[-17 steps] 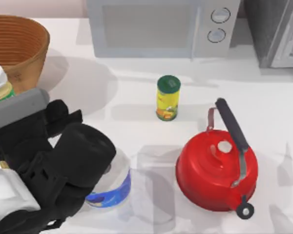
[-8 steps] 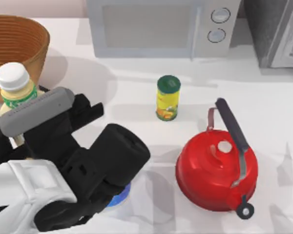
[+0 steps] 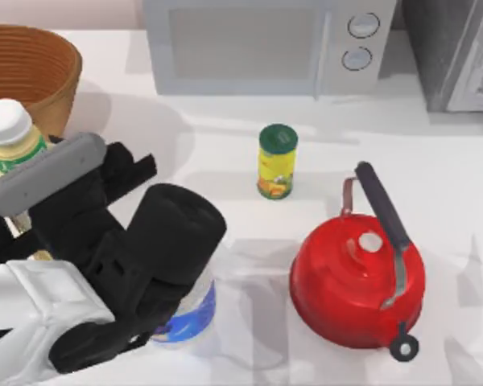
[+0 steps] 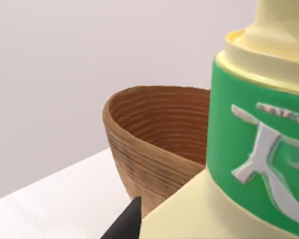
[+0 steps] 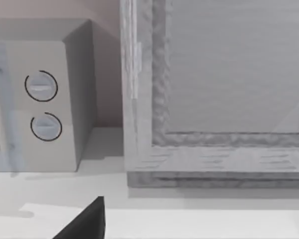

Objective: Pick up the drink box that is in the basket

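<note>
2 arms are on this rig, and I am working the left one, which fills the lower left of the top view. My left gripper (image 3: 16, 205) is at the left edge of the bench (image 3: 225, 169), just in front of the basket (image 3: 32, 72), with its jaws closed on the drink box (image 3: 12, 141). I see the box raised clear of the basket, its round white cap up and a green band under it, standing about upright. In the left wrist view the drink box (image 4: 249, 149) sits very close to the camera, pale yellow with a green label, and the basket (image 4: 149, 144) stands behind it on the white bench, its ribbed inside bare as far as I can see. 1 dark fingertip (image 4: 124, 226) shows low beside the carton.

Further right on the bench I see a small yellow-green can (image 3: 277, 161) with a dark green lid, a red kettle (image 3: 356, 277) and a microwave (image 3: 266, 44) at the back. A blue-and-white tub (image 3: 185, 310) sits partly under my left arm.

The right wrist view shows the microwave's 2 dials (image 5: 42, 107) and a grey cabinet (image 5: 214, 89); I cannot tell how the right gripper's jaws stand.
</note>
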Robot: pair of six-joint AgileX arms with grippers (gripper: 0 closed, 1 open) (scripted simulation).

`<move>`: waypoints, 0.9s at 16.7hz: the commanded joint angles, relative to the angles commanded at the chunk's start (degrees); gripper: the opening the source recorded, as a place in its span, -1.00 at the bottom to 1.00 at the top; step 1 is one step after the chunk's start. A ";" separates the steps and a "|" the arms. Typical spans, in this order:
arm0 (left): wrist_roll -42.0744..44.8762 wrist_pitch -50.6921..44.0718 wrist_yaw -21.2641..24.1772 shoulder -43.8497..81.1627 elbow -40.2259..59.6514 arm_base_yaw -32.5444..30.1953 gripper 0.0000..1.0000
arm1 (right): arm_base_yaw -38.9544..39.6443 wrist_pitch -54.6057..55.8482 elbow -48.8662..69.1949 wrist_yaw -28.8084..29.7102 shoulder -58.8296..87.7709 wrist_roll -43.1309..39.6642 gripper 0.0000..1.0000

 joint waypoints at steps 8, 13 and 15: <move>27.97 44.28 4.39 8.60 -5.87 7.21 -1.00 | 0.00 0.00 0.00 0.00 0.00 0.00 1.00; 43.48 74.02 7.28 16.30 -10.33 7.64 -1.00 | 0.00 0.00 0.00 0.00 0.00 0.00 1.00; 47.76 81.93 8.14 19.04 -11.81 7.08 -1.00 | 0.00 0.00 0.00 0.00 0.00 0.00 1.00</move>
